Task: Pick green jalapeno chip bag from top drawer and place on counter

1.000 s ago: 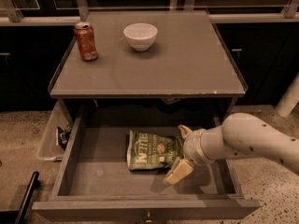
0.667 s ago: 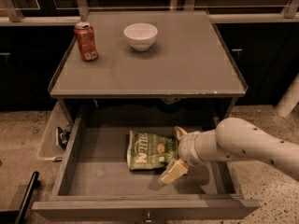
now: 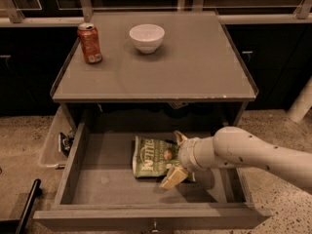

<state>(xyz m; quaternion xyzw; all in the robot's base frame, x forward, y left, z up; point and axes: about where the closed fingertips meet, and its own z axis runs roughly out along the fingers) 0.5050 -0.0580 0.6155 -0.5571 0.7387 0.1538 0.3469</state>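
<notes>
The green jalapeno chip bag (image 3: 152, 158) lies flat on the bottom of the open top drawer (image 3: 100, 182), near its middle. My gripper (image 3: 176, 158) reaches in from the right and is low in the drawer at the bag's right edge. It is open: one fingertip (image 3: 180, 137) is by the bag's far right corner and the other (image 3: 173, 177) by its near right corner. The pale arm hides the bag's right edge. The grey counter (image 3: 195, 67) spans the view above the drawer.
A red soda can (image 3: 90, 43) and a white bowl (image 3: 146, 37) stand at the back left of the counter. A clear plastic bin (image 3: 50, 144) hangs beside the drawer's left wall. A black bar (image 3: 27, 206) lies on the speckled floor at lower left.
My gripper has moved left across the drawer, from beside the bag to its right edge, with the fingers now on either side of that edge. The bag has not moved.
</notes>
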